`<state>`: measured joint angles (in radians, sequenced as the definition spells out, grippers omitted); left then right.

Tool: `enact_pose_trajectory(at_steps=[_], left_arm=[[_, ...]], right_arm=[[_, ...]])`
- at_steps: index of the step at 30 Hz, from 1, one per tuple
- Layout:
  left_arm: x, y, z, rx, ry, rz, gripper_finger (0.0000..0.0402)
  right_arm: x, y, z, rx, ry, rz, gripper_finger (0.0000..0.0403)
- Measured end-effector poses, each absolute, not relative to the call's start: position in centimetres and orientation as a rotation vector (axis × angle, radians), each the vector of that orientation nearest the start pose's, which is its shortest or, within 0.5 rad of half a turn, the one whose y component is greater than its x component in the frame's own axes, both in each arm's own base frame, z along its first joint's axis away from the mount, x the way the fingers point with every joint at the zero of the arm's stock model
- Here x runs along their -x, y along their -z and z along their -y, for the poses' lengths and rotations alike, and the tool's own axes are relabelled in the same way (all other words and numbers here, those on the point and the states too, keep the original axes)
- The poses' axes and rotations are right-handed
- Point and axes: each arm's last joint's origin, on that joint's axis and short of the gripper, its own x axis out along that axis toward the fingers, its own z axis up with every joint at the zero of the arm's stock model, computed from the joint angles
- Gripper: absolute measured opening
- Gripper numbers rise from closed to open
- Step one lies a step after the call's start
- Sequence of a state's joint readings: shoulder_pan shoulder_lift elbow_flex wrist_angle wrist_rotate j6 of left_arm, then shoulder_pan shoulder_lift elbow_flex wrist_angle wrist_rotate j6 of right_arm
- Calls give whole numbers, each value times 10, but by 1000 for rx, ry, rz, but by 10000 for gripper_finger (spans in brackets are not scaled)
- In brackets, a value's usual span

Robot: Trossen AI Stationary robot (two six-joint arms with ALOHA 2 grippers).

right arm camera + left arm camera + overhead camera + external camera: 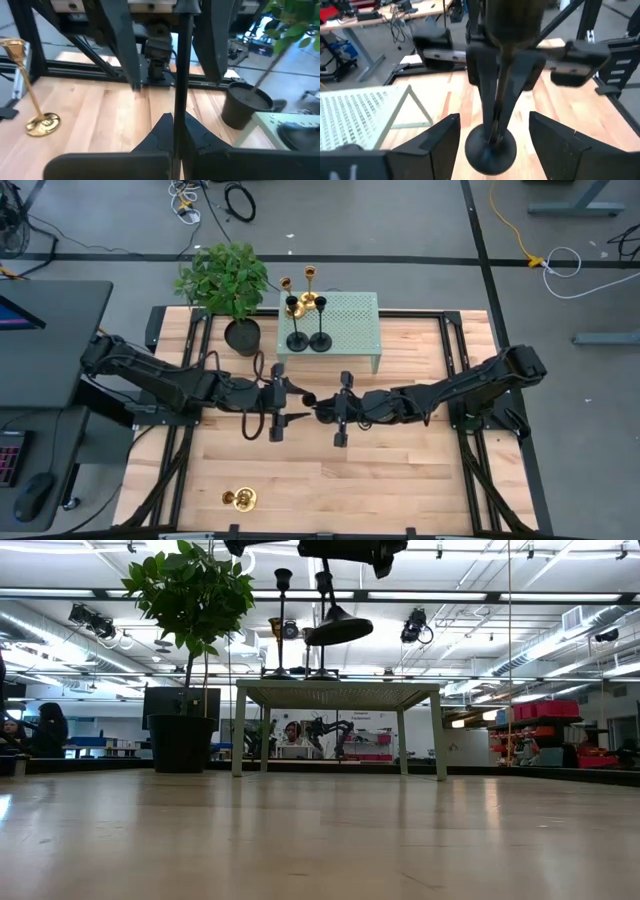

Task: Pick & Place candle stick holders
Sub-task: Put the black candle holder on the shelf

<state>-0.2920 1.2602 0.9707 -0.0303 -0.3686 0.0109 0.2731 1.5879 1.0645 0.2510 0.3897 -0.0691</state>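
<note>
- Table [400,470]: pale wood, carrying everything listed below. We count six candle stick holders on or above it. A drop from the height seen in the low view would end on this hard surface and could bounce.
- Plant [225,280]: in a black pot, just beside the stand's left end. Its leaves reach toward the stand's corner, and we judge they could brush a carried holder on that side.
- Stand [350,320]: pale green and perforated, at the table's far edge. Its left end is crowded while its right part is bare. A placement aimed left risks toppling neighbours.
- Left gripper [297,396]: at the table's middle, jaws released and spread on either side of the held holder's upper end without gripping it. If it pulled back off-line, a finger could catch the cup and wrench the piece.
- Right gripper [175,125]: facing the left one, jaws clenched on the thin stem. It is the only grip, and a smooth stem may pivot or slide.
- Black holder [490,150]: aloft between the two grippers, base lowest, well clear of the table.
- Standing holders [297,340]: two black in front and two gold behind, upright on the stand's left end. They are slim and easily knocked.
- Gold holder [240,499]: standing upright near the table's front edge, apart from both arms. We think it could tip over if nudged.
</note>
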Motion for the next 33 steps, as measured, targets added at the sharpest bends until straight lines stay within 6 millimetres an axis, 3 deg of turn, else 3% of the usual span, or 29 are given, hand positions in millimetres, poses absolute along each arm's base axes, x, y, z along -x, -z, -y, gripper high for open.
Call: enact_pose_trajectory(at_steps=[7, 14, 21, 26, 33], left_arm=[[-267, -310, 69, -101, -103, -355, 234], [-265, -305, 67, -111, -134, -404, 232], [-264, -303, 66, -130, -186, -422, 232], [-263, -300, 64, -129, -221, -452, 232], [-260, -296, 63, -121, -264, -495, 232]], right_arm=[[-337, -280, -82, 200, 202, -293, 2], [-311, -298, -77, 200, 261, -264, 2], [-268, -296, -59, 126, 327, -87, 2], [-244, -279, -39, 83, 377, -5, 2], [-237, -271, -11, 42, 452, 41, 2]])
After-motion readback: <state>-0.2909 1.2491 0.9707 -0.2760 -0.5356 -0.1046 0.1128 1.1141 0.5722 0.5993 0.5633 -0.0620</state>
